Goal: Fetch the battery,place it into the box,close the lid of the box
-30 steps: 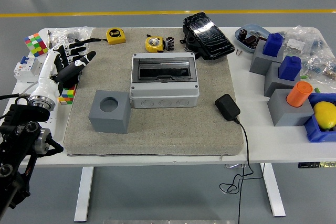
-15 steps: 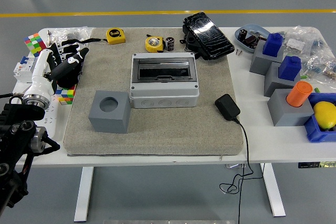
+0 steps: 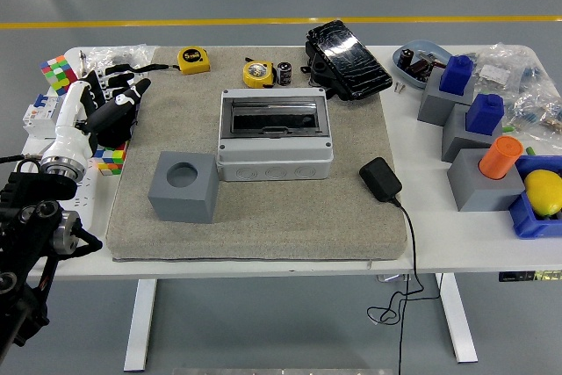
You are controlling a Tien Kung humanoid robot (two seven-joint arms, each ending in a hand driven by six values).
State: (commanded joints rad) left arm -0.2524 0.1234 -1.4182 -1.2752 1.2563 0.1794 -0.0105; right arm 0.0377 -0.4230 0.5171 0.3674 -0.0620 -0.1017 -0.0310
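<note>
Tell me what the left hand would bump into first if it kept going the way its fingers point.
Probably the yellow tape measure at the mat's far edge; the left hand points up and right toward it, though height over the table is unclear.

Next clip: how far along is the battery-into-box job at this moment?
The box sits mid-mat with its dark lid down. A battery stands on the mat behind it, beside a yellow tape measure. The left hand holds nothing, at the mat's left edge. If that battery is the one meant, fetching, placing and closing all remain; the box's contents cannot be seen.
</note>
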